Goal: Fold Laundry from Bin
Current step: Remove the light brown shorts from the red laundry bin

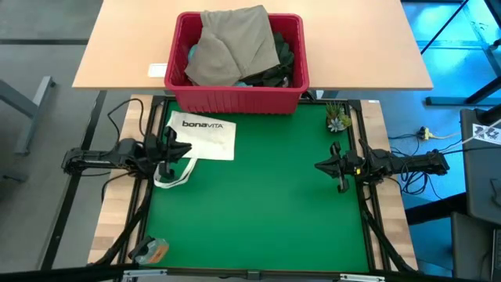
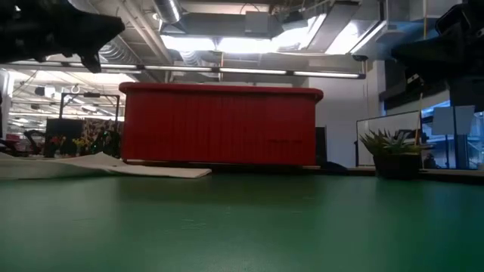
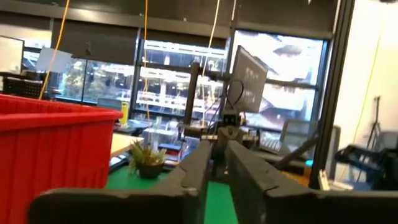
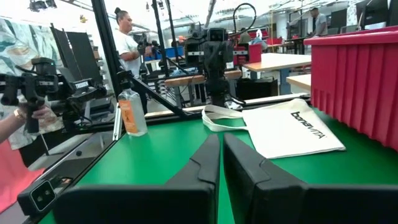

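**Both grippers empty, laundry all in the bin**

High view: the left gripper (image 1: 167, 150) hangs over the white tote bag (image 1: 205, 137), holding nothing; the right gripper (image 1: 341, 167) waits over the bare green mat (image 1: 258, 196), empty too. The laundry (image 1: 235, 47), khaki piece on top, is heaped in the red bin (image 1: 235, 100) at the mat's far edge. By my judgement nothing is folded yet; everything remains.

Low view: only the bin's slotted wall shows, the clothes hidden; a small potted plant (image 2: 393, 155) stands beside it.

Left wrist view: fingers (image 3: 258, 177) a narrow slit apart, gripping nothing.

Right wrist view: fingers (image 4: 202, 165) practically together, and people beyond the table.
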Controlling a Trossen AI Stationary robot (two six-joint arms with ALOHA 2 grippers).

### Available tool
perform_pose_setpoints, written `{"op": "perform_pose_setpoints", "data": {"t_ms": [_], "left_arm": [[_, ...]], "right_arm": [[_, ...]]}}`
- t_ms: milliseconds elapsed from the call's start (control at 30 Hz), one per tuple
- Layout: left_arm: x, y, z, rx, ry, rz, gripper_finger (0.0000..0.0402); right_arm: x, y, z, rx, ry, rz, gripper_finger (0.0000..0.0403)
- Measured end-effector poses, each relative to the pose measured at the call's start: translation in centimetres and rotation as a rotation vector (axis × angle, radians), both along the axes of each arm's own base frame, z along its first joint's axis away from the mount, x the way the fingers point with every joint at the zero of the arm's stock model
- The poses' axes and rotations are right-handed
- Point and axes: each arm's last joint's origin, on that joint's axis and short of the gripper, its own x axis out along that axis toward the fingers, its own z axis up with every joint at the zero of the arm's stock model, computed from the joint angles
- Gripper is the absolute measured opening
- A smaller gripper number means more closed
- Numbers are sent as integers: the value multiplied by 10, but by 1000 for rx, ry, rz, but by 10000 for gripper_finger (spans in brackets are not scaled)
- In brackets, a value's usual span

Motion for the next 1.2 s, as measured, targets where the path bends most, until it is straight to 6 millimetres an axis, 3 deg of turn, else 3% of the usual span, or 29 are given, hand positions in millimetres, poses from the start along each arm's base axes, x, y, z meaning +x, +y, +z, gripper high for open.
{"op": "perform_pose_setpoints", "data": {"t_ms": [433,567,700,800,967,1200], "left_arm": [[-5,1,12,-89,-146,4,186],[-9,3,23,-120,-275,65,207],[-6,7,40,-180,-269,190,212],[4,8,61,-177,-225,240,212],[30,17,119,-128,-168,417,212],[83,53,203,-101,16,617,212]], "right_arm": [[0,2,0,23,-3,69,21],[0,2,0,21,-2,75,21],[0,1,0,22,-3,49,21],[0,0,0,25,-3,3,21],[0,-1,0,29,-3,-48,21],[-1,-3,0,34,-4,-118,21]]}}
